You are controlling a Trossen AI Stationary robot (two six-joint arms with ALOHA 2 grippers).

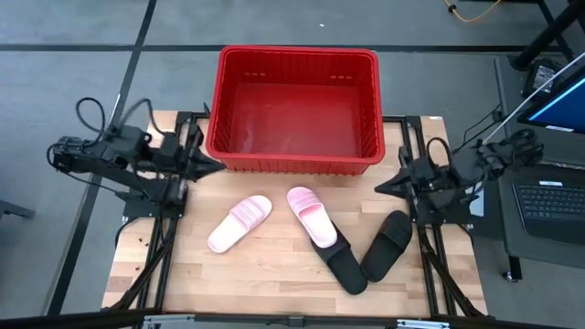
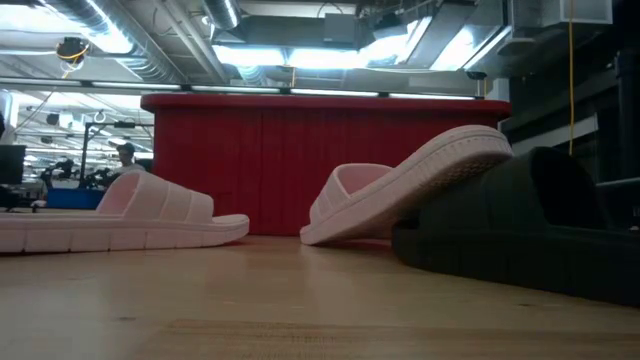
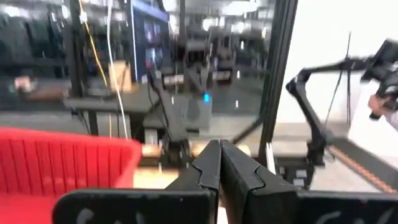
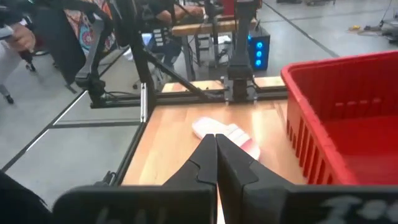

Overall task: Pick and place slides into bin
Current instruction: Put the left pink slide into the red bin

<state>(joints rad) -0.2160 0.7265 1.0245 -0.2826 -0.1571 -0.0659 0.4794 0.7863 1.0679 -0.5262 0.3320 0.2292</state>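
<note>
Waiting at the bench's sides, the left claw (image 1: pixel 218 165) and right claw (image 1: pixel 380 186) are pressed together, empty. All four slides (image 1: pixel 239 222) lie before the red bin (image 1: pixel 297 163). Next, I think, one claw must open over a slide.

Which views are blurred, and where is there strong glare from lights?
Left wrist view: room behind is blurred, the left gripper sharper. Low view: bright ceiling lights glare above the bin; nearest tabletop is soft. High view: even light, pink slides clear.
</note>
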